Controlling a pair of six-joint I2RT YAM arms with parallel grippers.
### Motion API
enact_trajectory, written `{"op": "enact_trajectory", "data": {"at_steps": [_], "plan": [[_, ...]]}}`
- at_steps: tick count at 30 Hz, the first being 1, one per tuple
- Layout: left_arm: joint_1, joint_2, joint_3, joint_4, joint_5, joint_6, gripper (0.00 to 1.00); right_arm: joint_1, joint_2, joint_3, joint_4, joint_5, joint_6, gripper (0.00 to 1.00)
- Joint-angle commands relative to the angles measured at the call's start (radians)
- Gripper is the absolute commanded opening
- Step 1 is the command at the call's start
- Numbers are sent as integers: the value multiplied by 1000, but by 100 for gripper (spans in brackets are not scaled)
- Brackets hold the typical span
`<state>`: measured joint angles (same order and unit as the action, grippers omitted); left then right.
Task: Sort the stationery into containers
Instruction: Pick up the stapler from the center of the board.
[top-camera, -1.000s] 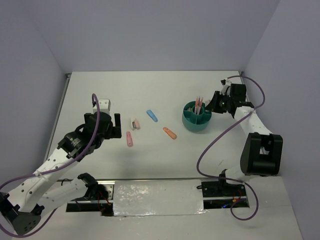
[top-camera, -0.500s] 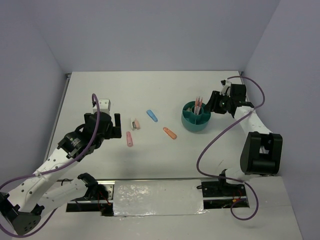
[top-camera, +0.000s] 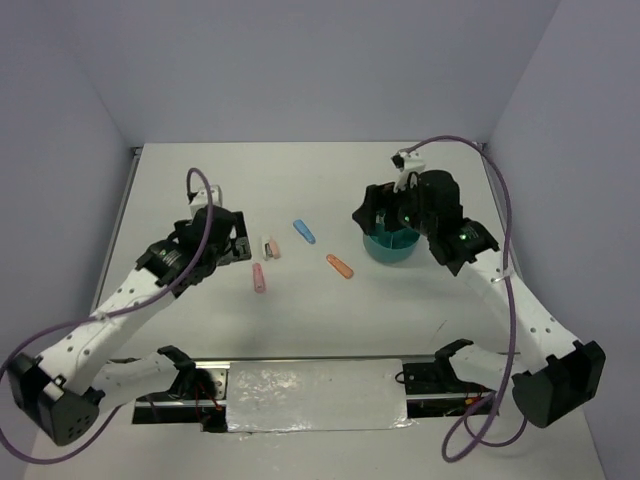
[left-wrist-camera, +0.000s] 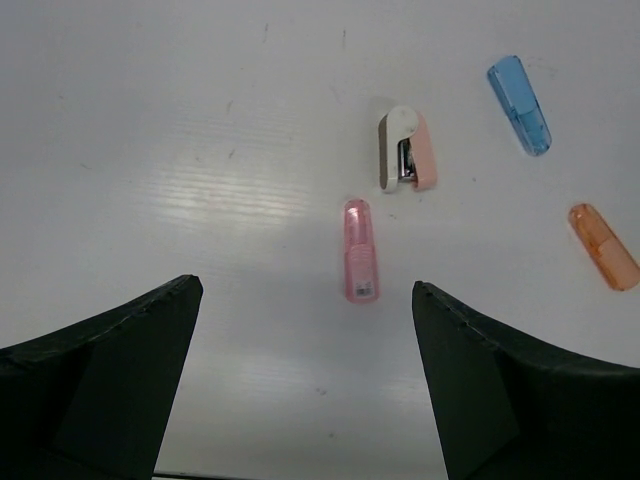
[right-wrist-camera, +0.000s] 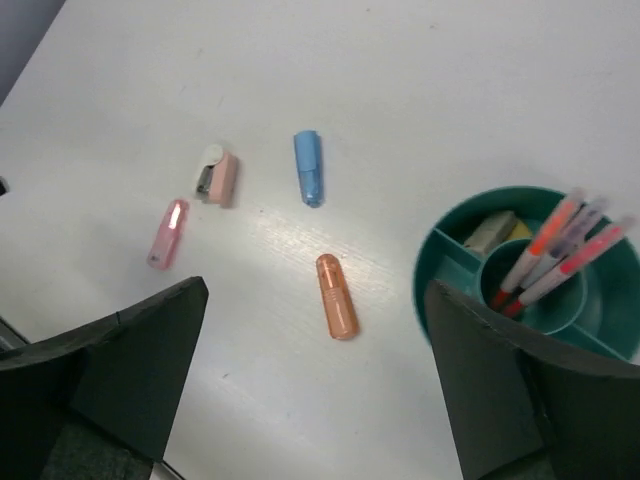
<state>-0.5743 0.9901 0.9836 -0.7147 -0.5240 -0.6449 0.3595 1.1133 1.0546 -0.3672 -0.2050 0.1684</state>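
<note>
Loose on the table lie a pink oblong piece (top-camera: 259, 278) (left-wrist-camera: 359, 250) (right-wrist-camera: 167, 233), a small white-and-pink stapler (top-camera: 268, 247) (left-wrist-camera: 407, 150) (right-wrist-camera: 218, 176), a blue piece (top-camera: 304, 231) (left-wrist-camera: 519, 104) (right-wrist-camera: 308, 166) and an orange piece (top-camera: 340, 266) (left-wrist-camera: 603, 246) (right-wrist-camera: 336, 295). The round teal cup (top-camera: 395, 246) (right-wrist-camera: 450, 250) holds orange-red and grey pens (right-wrist-camera: 560, 250) in its middle and a pale block (right-wrist-camera: 492, 229) in a side compartment. My left gripper (top-camera: 238, 243) (left-wrist-camera: 305, 290) is open, just left of the pink piece. My right gripper (top-camera: 372, 215) (right-wrist-camera: 315, 290) is open and empty, above the cup's left rim.
The white table (top-camera: 300, 180) is walled by pale panels at the back and sides. Purple cables (top-camera: 500, 190) loop off both arms. A foil-covered strip (top-camera: 315, 395) runs along the near edge between the arm bases.
My right arm swung from the cup's right side to above its left rim, and its jaws opened. My left gripper shifted only slightly, near the pink piece and stapler.
</note>
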Motion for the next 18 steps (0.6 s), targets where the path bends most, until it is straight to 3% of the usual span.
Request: {"op": "enact_trajectory", "data": {"at_steps": [1, 4, 8, 12, 18], "plan": [[8, 178, 75, 50, 71, -111, 99, 132, -12, -5, -64, 188, 54, 100], [7, 384, 150, 98, 97, -114, 99, 200, -10, -42, -101, 324, 92, 100], [10, 611, 236, 112, 59, -140, 99, 229, -78, -106, -134, 374, 148, 100], [10, 717, 262, 181, 22, -110, 99, 251, -142, -145, -150, 334, 155, 100], [8, 798, 267, 267, 73, -39, 99, 291, -152, -183, -150, 312, 131, 100]]}}
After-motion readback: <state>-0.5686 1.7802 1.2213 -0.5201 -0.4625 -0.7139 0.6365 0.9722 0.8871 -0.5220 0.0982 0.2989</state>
